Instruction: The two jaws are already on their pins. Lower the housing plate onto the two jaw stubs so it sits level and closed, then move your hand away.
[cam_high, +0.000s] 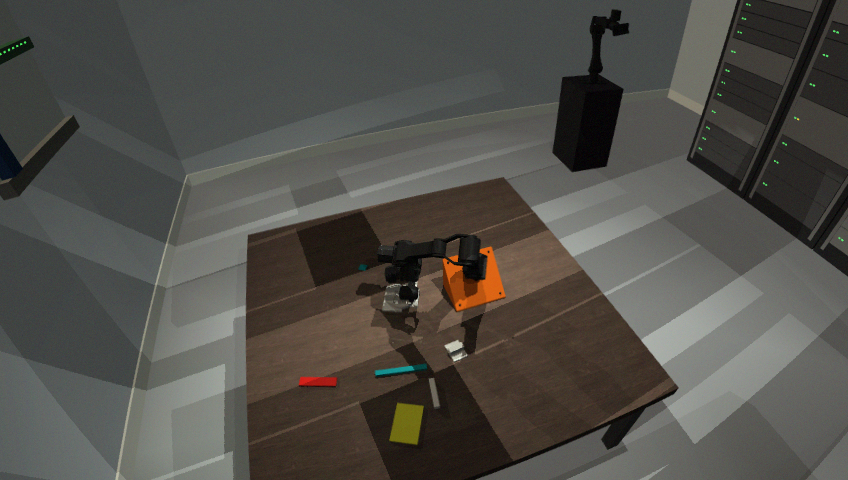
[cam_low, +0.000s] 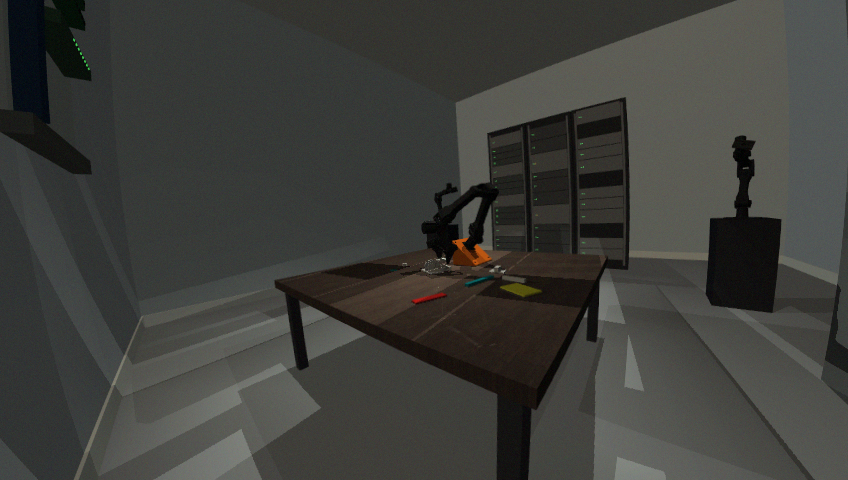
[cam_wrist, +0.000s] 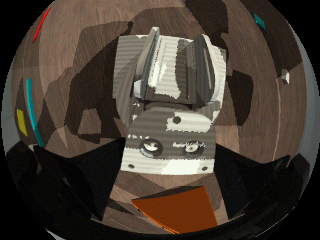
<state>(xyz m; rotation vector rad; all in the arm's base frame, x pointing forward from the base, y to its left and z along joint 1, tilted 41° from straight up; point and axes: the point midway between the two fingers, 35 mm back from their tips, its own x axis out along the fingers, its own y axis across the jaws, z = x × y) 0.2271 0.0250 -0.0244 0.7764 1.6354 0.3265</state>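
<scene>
My gripper (cam_high: 408, 292) (cam_wrist: 169, 145) is shut on the housing plate (cam_wrist: 172, 165), a pale grey plate with a rounded far end and two large holes, held between its dark fingers. The two jaws (cam_wrist: 148, 65) (cam_wrist: 206, 67) stand side by side on the pale base (cam_wrist: 123, 55), beyond the plate in the wrist view. The plate's rounded end overlaps the near side of the base and hides the jaw stubs. Bright parts show inside both holes; whether these are the stubs, and whether the plate touches them, I cannot tell. In the exterior view the assembly (cam_low: 436, 267) is too small to read.
An orange wedge stand (cam_high: 493, 279) (cam_low: 468, 255) (cam_wrist: 180, 212) is close beside the gripper. Toward the front lie a white block (cam_high: 455, 349), a teal bar (cam_high: 399, 371), a pale bar (cam_high: 434, 393), a red bar (cam_high: 317, 381) and a yellow plate (cam_high: 407, 424). A small teal piece (cam_high: 362, 267) lies behind.
</scene>
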